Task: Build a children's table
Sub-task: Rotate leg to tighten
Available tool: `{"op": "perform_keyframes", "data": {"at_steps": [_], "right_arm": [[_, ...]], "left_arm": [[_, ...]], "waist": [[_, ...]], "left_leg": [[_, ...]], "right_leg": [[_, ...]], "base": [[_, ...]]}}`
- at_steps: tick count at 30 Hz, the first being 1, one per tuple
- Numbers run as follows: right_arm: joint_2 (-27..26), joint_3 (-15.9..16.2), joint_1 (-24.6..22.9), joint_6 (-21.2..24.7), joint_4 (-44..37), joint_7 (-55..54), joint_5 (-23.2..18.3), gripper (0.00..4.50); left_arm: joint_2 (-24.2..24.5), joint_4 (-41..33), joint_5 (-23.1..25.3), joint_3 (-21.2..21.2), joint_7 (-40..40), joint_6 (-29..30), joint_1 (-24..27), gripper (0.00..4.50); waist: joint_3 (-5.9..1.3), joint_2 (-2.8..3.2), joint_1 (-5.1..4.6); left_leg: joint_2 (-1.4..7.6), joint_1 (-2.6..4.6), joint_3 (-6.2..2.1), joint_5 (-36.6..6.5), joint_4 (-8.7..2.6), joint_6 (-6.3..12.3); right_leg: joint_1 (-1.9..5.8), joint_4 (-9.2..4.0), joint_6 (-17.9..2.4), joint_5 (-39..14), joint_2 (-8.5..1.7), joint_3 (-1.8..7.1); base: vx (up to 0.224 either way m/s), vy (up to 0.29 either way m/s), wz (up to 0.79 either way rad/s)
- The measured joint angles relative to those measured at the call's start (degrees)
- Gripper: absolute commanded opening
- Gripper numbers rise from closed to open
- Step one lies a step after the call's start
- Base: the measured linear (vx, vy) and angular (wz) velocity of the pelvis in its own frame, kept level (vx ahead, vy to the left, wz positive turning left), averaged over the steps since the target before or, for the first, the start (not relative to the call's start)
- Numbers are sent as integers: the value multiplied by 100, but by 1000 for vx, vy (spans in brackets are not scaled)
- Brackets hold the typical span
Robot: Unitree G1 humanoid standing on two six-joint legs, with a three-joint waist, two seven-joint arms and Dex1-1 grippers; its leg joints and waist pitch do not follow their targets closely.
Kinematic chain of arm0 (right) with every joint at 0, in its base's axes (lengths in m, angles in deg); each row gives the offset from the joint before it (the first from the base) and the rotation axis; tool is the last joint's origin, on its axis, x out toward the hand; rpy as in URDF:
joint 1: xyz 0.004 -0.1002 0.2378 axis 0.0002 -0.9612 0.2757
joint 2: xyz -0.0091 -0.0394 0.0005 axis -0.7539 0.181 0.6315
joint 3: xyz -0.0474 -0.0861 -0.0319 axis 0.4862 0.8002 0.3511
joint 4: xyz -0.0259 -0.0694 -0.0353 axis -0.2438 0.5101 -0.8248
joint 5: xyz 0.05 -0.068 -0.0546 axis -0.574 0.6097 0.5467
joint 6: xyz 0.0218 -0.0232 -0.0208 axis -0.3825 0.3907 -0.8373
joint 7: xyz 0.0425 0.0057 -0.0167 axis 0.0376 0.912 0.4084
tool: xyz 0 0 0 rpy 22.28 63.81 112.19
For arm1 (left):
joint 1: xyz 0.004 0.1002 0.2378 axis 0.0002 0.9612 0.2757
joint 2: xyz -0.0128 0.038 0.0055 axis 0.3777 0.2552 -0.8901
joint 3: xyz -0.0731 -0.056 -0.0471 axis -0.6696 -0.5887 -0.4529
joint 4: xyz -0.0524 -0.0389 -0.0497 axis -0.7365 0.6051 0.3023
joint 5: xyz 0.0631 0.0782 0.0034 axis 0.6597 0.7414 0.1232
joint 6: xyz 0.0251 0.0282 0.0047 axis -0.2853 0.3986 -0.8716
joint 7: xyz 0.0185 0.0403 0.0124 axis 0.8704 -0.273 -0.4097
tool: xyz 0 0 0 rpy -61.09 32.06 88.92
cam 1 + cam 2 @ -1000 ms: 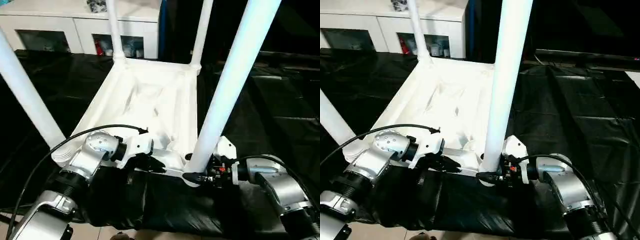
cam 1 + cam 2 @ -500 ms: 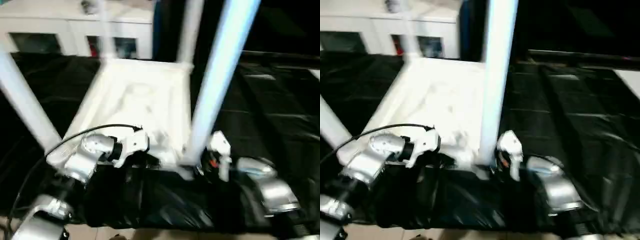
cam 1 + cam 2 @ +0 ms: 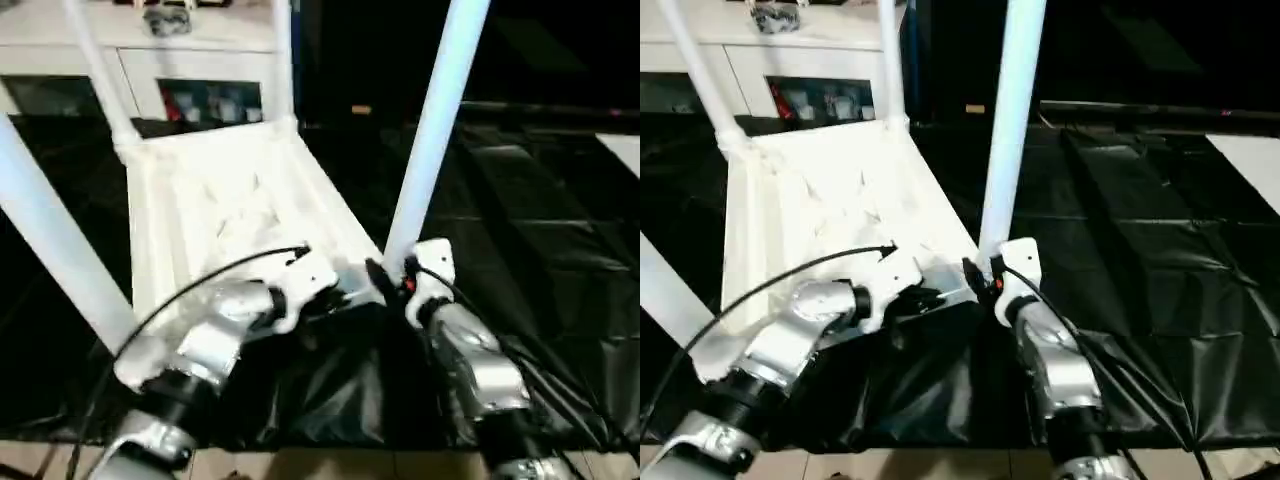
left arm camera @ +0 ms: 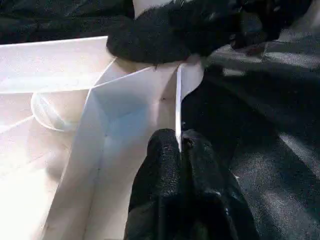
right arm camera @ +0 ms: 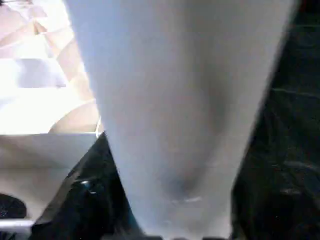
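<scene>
Children's table (image 3: 830, 200) lies upside down on the surface (image 3: 1160, 240), legs up. Near-right leg (image 3: 1010, 120) rises at the tabletop's near-right corner; right end effector (image 3: 392, 278) sits at that leg's base. Left end effector (image 4: 180, 150) pinches the tabletop's near rim, just left of that leg. Cabinet (image 3: 810, 60) stands behind the table.

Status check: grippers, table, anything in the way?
Left gripper shut on the tabletop's near rim. Right gripper around the near right leg at its base. Table upside down, four legs standing in their sockets. Black drape under it, nothing blocking.
</scene>
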Motion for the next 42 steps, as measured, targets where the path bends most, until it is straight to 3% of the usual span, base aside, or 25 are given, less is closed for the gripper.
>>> {"op": "perform_keyframes", "data": {"at_steps": [1, 4, 11, 17, 25, 26, 30, 31, 36, 42], "right_arm": [[-1, -1, -3, 4, -12, 15, -4, 360], [80, 11, -60, 10, -121, 280, -6, 373], [848, 393, -126, -47, -324, 1668, -139, 373], [1844, 772, -294, -110, -733, 3647, -455, 373], [2317, 1025, -408, -37, -969, 4809, -754, 373], [2333, 1063, -418, -37, -992, 4896, -771, 347], [2368, 1108, -420, 2, -1025, 4963, -776, 335], [2381, 1113, -420, 2, -1029, 4974, -776, 308], [2390, 1113, -421, -8, -1031, 4973, -753, 269], [2386, 1113, -447, -10, -1054, 4968, -753, 255]], "left_arm": [[0, -32, 8, 6, 4, 0, 18, 0], [43, -123, 7, 16, 111, -17, 57, 0], [447, -174, -236, 99, 765, -406, 60, 0], [853, -18, -540, 101, 1757, -824, -37, 0], [1087, 535, -693, 271, 2521, -1322, -373, 0], [1108, 619, -700, 285, 2620, -1395, -421, 0], [1121, 893, -701, 313, 2823, -1573, -571, 0], [1121, 957, -702, 328, 2835, -1623, -605, 0], [1123, 1054, -723, 330, 2888, -1746, -625, 0], [1116, 1145, -762, 329, 2916, -1855, -632, 0]], "waist": [[-1, 2, 0], [-1, 2, 5], [-1, 2, 27], [-3, 10, 227], [-2, 10, 334], [-2, 10, 338], [-2, 11, 340], [-2, 11, 343], [-5, 20, 353], [-9, 26, 354]], "left_leg": [[-2, -3, 0, 0, 3, 0], [-7, -5, 5, 0, 3, 0], [13, -23, 5, 0, -15, -1], [37, -60, 5, 2, -6, 0], [52, -61, 29, 1, 20, -1], [52, -61, 32, 1, 21, -2], [52, -61, 30, 2, 26, -2], [52, -62, 29, 2, 26, -2], [51, -62, 26, 2, 26, -3], [51, -62, 24, 2, 27, -3]], "right_leg": [[1, -3, 0, 0, 0, 5], [0, 0, -1, 4, 0, 16], [-13, 8, -12, 87, 24, 15], [-24, 9, -38, 75, 80, 14], [-11, 19, -43, 80, 75, 43], [-10, 24, -43, 80, 74, 46], [-11, 42, -43, 80, 73, 50], [-11, 45, -43, 80, 73, 51], [-10, 50, -42, 80, 73, 50], [-10, 50, -41, 79, 74, 50]], "base": [[0, 0, 0], [0, 0, 0], [0, 0, 0], [10, -2, 1], [0, 0, 0], [0, 0, 0], [0, 0, 0], [0, 0, 0], [0, 0, 0], [0, 0, 0]]}}
